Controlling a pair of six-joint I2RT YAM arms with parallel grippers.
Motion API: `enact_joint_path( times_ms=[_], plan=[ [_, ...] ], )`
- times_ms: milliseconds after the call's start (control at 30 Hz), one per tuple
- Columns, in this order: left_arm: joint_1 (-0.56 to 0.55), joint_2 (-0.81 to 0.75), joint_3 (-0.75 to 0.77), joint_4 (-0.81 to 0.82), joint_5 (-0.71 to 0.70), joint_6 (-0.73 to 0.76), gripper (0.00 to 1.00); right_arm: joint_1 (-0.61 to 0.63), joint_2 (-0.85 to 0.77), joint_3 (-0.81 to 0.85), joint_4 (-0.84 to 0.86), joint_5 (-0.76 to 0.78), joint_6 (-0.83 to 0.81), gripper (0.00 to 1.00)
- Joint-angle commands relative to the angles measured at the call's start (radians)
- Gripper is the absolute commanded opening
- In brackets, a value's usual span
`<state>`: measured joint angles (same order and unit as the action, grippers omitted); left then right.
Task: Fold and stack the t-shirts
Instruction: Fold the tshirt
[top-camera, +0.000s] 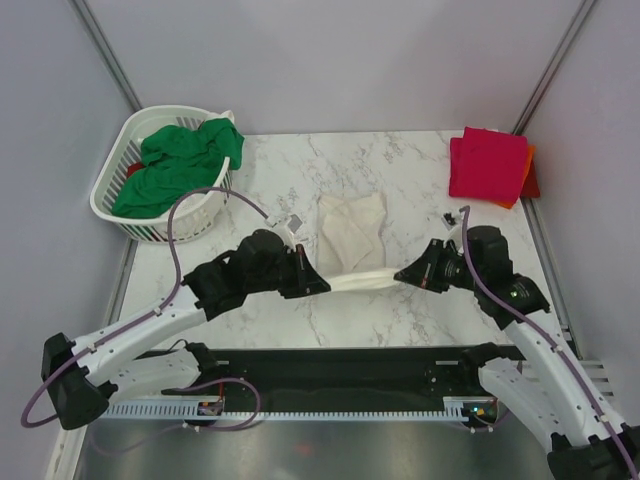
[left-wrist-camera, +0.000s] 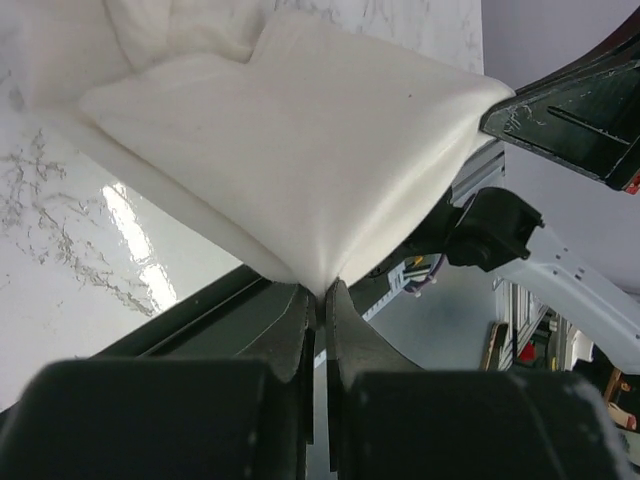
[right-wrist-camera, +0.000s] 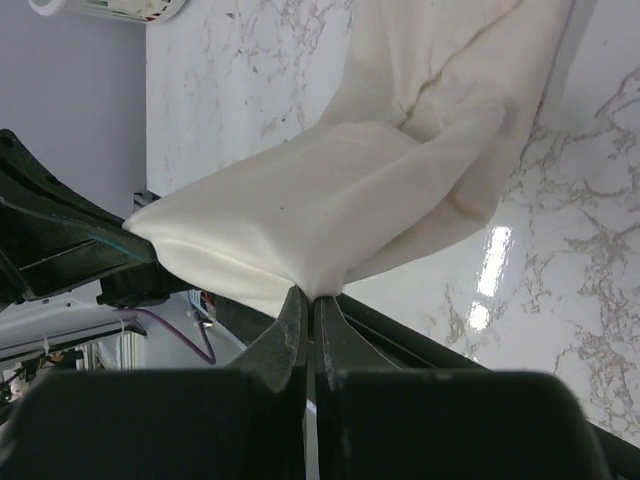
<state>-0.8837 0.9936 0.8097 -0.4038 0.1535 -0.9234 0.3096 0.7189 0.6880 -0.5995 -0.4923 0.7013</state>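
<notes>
Top external view: cream t-shirt (top-camera: 352, 232) is laid mid-table, its near hem stretched betw. left gripper (top-camera: 318, 283) and right gripper (top-camera: 404, 275), both clamped on thin corners. Risk: a corner may be pulled free if hem is overstretched, and the fold skewed.

We see the cream-white t-shirt (top-camera: 352, 232) in the middle of the counter (top-camera: 400, 170), its near edge lifted taut between left tool (top-camera: 322, 285) and right tool (top-camera: 400, 275). The crimson-pink t-shirt (top-camera: 485, 160) lies folded atop the orange t-shirt (top-camera: 524, 165) at the far right corner. The green t-shirt (top-camera: 180, 160) sits crumpled in the basket (top-camera: 105, 190) at the far left corner.
</notes>
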Motion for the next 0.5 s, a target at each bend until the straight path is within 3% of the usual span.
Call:
enact_joint_path(
  times_ms=[0,200,467],
  plan=[
    [0.011,0.039,0.177,-0.205,-0.110,0.044,0.03,-0.012,0.094,0.155,-0.049,0.126,-0.052,0.00],
    [0.074,0.210,0.394,-0.290,-0.128,0.149,0.04,-0.012,0.296,0.303,0.000,0.149,-0.098,0.00],
    [0.253,0.422,0.551,-0.291,-0.011,0.267,0.04,-0.014,0.539,0.407,0.101,0.189,-0.117,0.00]
  ],
)
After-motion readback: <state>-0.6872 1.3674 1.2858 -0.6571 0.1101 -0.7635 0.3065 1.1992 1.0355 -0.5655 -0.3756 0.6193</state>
